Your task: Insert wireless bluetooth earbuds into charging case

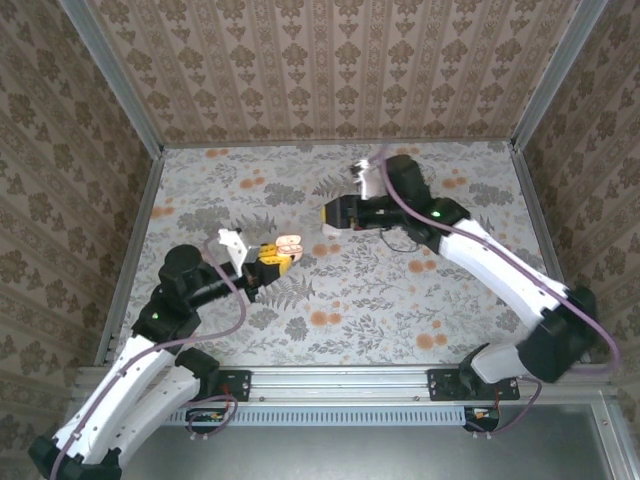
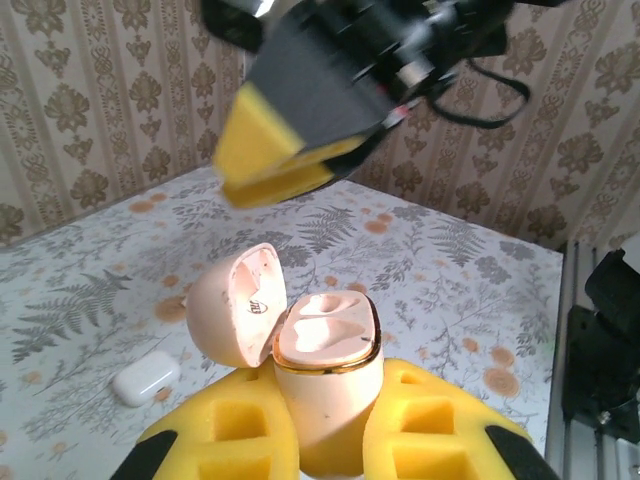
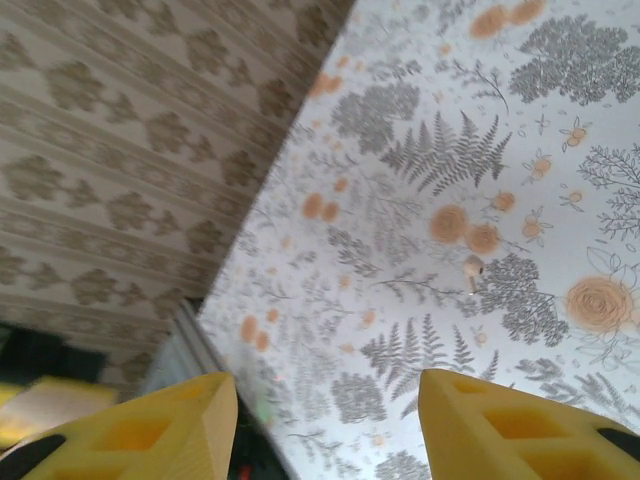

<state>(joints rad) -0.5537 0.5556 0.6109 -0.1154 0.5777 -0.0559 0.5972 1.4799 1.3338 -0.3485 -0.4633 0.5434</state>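
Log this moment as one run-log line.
left gripper: shut on charging case | lid: open | right gripper: open, empty

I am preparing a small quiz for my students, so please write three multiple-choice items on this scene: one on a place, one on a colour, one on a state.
1. Where is the case?
A. lying loose
B. clamped between the fingers of the left tool
C. resting on top of that tool

2. What colour are its pads?
A. yellow
B. blue
C. black

3. How is the lid of the case?
A. shut
B. taken off
C. swung open

Answers:
1 B: the fingers press its body from both sides.
2 A: the foam is yellow in the left wrist view.
3 C: the lid tilts back at the hinge and the hollows inside show.
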